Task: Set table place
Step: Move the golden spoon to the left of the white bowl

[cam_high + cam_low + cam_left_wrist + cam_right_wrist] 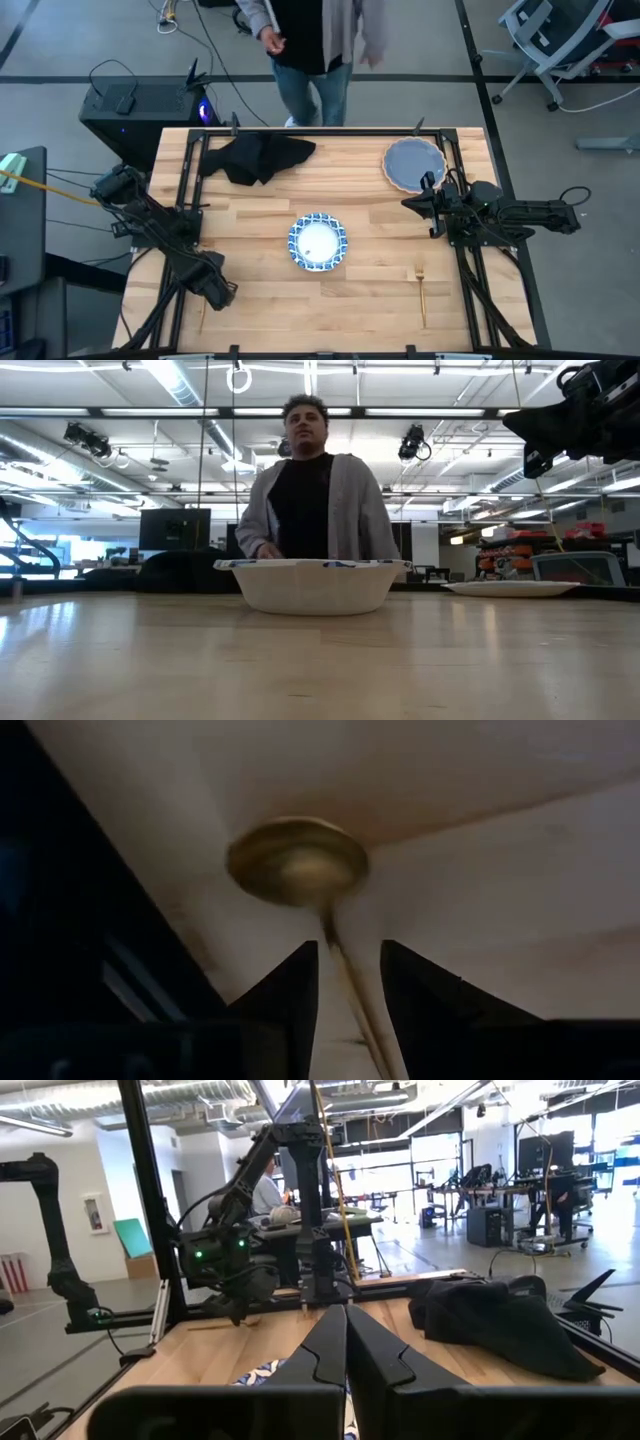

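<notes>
Where left end effector (345, 982) straddles: spoon (300, 863).

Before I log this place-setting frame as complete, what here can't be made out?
- Thin gold spoon: handle end cut off by the left wrist view's edge, between the left gripper fingers; in the high view that gripper covers the bowl end.
- Thin gold fork: tines too small, high view.
- Round blue-grey plate: near rim behind the right gripper.
</notes>
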You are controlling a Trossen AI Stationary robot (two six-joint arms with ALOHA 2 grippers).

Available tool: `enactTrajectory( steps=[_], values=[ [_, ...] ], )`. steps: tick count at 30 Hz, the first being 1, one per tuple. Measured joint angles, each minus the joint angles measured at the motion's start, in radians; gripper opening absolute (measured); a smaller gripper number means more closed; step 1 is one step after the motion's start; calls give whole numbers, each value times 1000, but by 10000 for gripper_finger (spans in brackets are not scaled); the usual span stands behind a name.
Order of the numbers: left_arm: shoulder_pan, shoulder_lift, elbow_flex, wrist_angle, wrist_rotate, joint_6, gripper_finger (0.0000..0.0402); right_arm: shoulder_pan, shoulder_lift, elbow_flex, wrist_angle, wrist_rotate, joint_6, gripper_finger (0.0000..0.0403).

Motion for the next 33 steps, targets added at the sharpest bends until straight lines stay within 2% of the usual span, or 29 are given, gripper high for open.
enactTrajectory(
  steps=[13, 18, 25, 33],
  values=[
    [0, -6, -73, 102, 8, 2, 107, 0, 0, 0, -5, 0, 0, 8],
    [-2, -5, -75, 111, 4, 4, 81, 0, 0, 0, -15, 0, 0, 8],
    [-5, -4, -75, 117, -3, 5, 14, 0, 0, 0, -21, 0, 0, 8],
    [-6, -3, -76, 118, -11, 6, 12, 0, 0, 0, -21, 0, -1, 8]
  ],
)
